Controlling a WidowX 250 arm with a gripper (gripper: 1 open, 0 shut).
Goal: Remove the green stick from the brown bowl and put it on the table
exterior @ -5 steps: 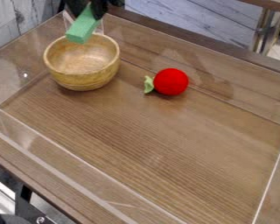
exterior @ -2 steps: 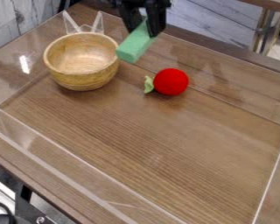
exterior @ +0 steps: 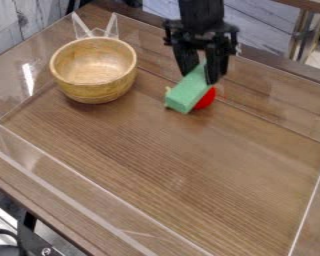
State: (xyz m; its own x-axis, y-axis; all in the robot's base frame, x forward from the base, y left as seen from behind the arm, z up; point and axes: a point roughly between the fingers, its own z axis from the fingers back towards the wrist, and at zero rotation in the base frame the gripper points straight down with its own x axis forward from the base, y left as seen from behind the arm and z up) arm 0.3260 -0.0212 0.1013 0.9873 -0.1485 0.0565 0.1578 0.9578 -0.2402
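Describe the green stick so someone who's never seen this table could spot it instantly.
Start at the round tan brown bowl at the back left of the table, then look right to the black gripper reaching down. The green stick hangs tilted in its shut fingers, just in front of a red ball. It is the only flat, light green rectangular block in view.

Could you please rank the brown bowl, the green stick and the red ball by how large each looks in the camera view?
1. Brown bowl, clearly largest.
2. Green stick, held in the gripper.
3. Red ball, though the stick covers most of it, so this last placing is unsure.
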